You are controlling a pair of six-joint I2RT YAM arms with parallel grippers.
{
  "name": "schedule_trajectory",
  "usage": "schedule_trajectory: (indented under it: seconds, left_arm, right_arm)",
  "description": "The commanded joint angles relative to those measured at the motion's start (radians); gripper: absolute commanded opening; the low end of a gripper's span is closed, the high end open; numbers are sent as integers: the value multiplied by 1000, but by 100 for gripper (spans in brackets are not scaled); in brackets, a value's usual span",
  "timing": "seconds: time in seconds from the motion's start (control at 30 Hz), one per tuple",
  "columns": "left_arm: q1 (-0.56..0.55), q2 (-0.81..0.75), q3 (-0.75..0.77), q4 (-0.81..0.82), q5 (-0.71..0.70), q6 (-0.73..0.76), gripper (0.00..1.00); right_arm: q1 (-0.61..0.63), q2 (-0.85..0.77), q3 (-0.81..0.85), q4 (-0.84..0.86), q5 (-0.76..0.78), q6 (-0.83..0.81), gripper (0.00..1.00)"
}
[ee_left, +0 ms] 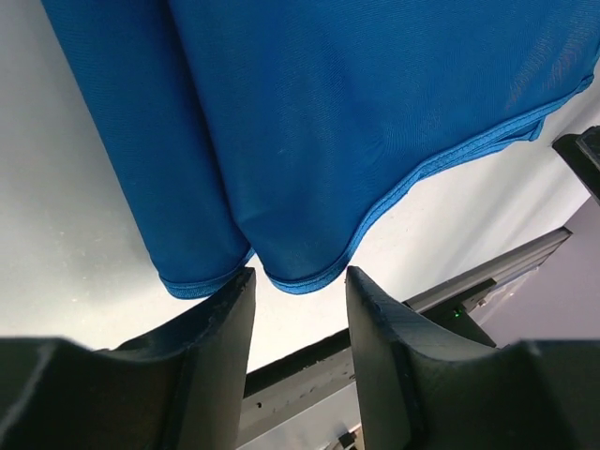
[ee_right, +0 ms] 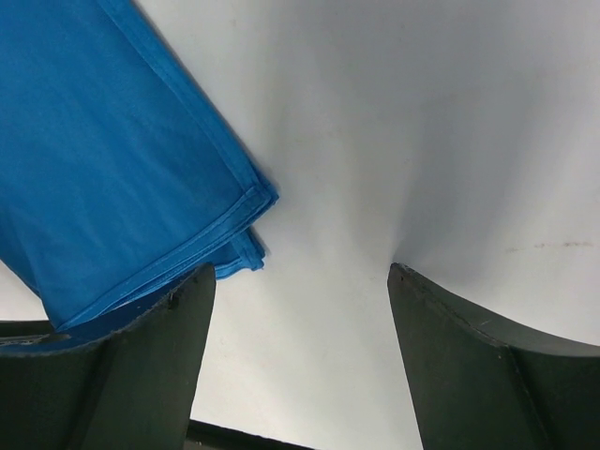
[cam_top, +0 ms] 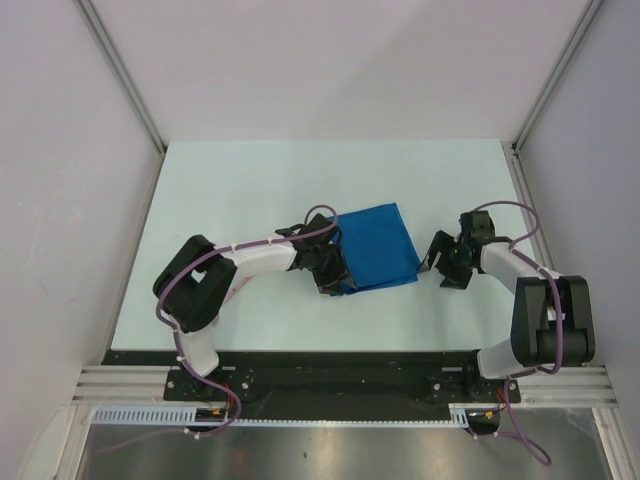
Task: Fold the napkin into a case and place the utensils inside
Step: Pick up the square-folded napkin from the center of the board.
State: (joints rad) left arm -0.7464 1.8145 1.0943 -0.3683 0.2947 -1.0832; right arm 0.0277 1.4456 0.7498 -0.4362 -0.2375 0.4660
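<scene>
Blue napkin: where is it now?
In the top view, the folded royal-blue cloth napkin lies flat at centre, between the left pincer and right pincer.

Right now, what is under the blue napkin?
The napkin lies folded in layers on the pale table, which shows all around it. Anything directly beneath the cloth, or tucked between its layers, is covered and cannot be seen.

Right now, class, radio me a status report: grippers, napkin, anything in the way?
Left gripper open at hem of folded napkin. Right gripper open, empty, beside its corner. No utensils in view; nothing blocking.
</scene>
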Motion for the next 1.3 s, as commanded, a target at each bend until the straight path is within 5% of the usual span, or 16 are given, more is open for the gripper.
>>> schedule_trajectory:
  seconds: [0.0, 0.1, 0.37, 0.53, 0.83, 1.27]
  left_arm:
    - [-5, 3, 32, 23, 12, -38, 46]
    - [-5, 0, 38, 20, 1, -32, 30]
    - [-1, -55, -50, 63, -12, -32, 18]
    - [-1, -53, -56, 78, 0, -31, 19]
    - [1, -57, -54, 100, 15, -27, 32]
    - [7, -44, -39, 98, 27, -12, 33]
  right_arm:
    - [-12, 36, 49, 27, -46, -32, 79]
    - [-17, 56, 51, 45, -63, -38, 79]
    - [-17, 113, 69, 83, -121, -27, 75]
    - [0, 157, 91, 97, -111, -47, 65]
    - [127, 232, 213, -30, 165, -130, 57]
    - [210, 269, 241, -98, 314, -133, 40]
